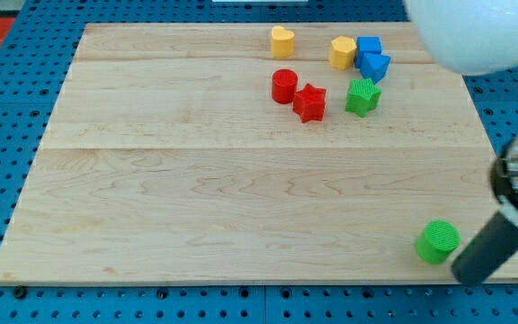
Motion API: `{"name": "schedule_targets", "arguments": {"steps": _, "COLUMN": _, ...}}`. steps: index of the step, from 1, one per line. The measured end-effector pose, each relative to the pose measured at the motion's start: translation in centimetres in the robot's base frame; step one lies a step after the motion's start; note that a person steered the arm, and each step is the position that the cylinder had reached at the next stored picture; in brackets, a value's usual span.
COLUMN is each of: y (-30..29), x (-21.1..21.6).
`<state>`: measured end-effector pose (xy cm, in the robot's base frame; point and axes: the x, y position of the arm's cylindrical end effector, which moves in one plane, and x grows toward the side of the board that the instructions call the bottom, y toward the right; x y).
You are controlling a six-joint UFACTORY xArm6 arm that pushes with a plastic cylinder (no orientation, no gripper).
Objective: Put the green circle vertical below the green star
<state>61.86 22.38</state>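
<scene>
The green circle (pixel 438 241) sits close to the near edge of the wooden board (pixel 196 198), toward its right corner, with only a thin strip of wood between it and the edge on the near side. My tip (pixel 464 275) is just beside it, to its right and nearer, almost at the board's near edge; I cannot tell whether it touches the block. I have no jaws here, only the dark rod, so nothing is grasped.

The green star (pixel 362 96) stands far up the board, well apart from the circle and somewhat to its left. Between the two the wood is bare, and the whole left half of the board is open too.

Around the star things crowd in: a blue block (pixel 373 65) just beyond it at its far right, another blue block (pixel 368 45) behind that, and a yellow block (pixel 342 52) beside them. To the star's left lie a red star (pixel 310 103) and a red cylinder (pixel 283 85), touching or nearly so. A yellow heart-like block (pixel 282 40) sits near the far edge.
</scene>
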Motion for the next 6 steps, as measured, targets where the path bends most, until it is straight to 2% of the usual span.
{"name": "schedule_targets", "arguments": {"steps": 1, "y": 3.1, "x": -0.4}}
{"name": "schedule_targets", "arguments": {"steps": 4, "y": -2.7, "x": -1.7}}
{"name": "schedule_targets", "arguments": {"steps": 5, "y": -0.4, "x": -4.4}}
{"name": "schedule_targets", "arguments": {"steps": 6, "y": 8.8, "x": -16.0}}
